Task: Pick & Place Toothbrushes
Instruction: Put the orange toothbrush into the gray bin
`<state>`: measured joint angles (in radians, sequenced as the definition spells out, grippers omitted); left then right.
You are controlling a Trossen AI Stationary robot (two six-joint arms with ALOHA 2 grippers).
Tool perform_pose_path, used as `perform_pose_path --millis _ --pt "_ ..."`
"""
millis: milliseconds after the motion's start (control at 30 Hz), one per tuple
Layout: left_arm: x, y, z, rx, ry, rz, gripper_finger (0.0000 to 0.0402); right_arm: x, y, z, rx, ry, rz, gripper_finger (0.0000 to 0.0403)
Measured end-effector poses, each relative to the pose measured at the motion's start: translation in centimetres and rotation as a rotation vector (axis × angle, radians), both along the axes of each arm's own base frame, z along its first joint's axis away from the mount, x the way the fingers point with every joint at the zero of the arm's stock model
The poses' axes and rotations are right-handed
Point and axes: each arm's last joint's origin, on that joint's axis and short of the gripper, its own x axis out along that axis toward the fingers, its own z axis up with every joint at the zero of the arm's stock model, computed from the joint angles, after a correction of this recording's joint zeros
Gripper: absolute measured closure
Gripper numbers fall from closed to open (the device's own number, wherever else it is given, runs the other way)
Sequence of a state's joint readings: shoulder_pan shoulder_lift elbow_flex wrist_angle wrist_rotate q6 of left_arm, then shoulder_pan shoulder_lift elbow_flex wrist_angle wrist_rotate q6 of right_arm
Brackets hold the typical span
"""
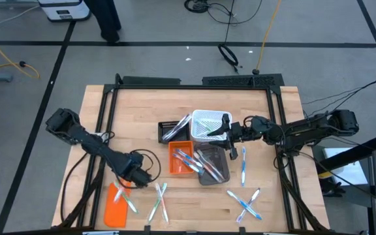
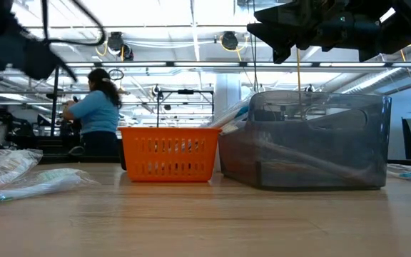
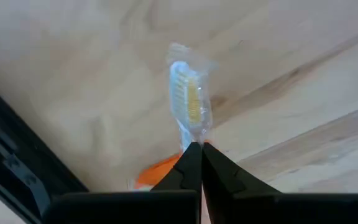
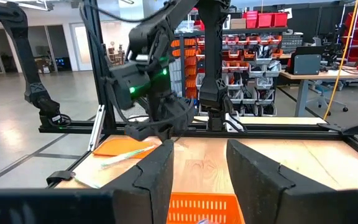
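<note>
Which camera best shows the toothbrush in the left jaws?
The left wrist view: the toothbrush sticks out past the shut left gripper. The high view shows only part of the toothbrush; the low and right wrist views don't show it clearly.

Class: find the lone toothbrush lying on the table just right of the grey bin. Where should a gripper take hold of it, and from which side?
Grip the toothbrush at mid-handle, coming straight down from above. It lies flat and thin on the table, so a side approach could not get under it. Set the fingers across its narrow width. The open right gripper is probably the nearer one.
</note>
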<state>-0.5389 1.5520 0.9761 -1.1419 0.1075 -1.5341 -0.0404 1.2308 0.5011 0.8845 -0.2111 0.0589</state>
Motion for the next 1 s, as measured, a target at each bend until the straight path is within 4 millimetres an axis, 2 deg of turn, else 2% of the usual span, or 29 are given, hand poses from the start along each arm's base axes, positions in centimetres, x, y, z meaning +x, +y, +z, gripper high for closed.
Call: perform_pose_path --millis 300,633,833,1000 --pt "3.2 0.1 4.9 0.128 -0.256 -0.184 0.0401 0.0 0.0 0.0 0.0 0.002 0.0 0.0264" --pt "5.9 0.0 10.6 0.437 -0.567 -0.432 0.0401 0.0 0.0 -0.2 0.001 0.021 0.0 0.0264" --pt "8.2 0.5 12.6 0.583 -0.72 -0.588 0.0401 0.0 0.0 -0.1 0.012 0.009 0.001 0.0264" --pt "10.2 1.6 13.6 0.671 -0.814 -0.689 0.0401 0.0 0.1 0.2 0.023 -0.021 0.006 0.0264"
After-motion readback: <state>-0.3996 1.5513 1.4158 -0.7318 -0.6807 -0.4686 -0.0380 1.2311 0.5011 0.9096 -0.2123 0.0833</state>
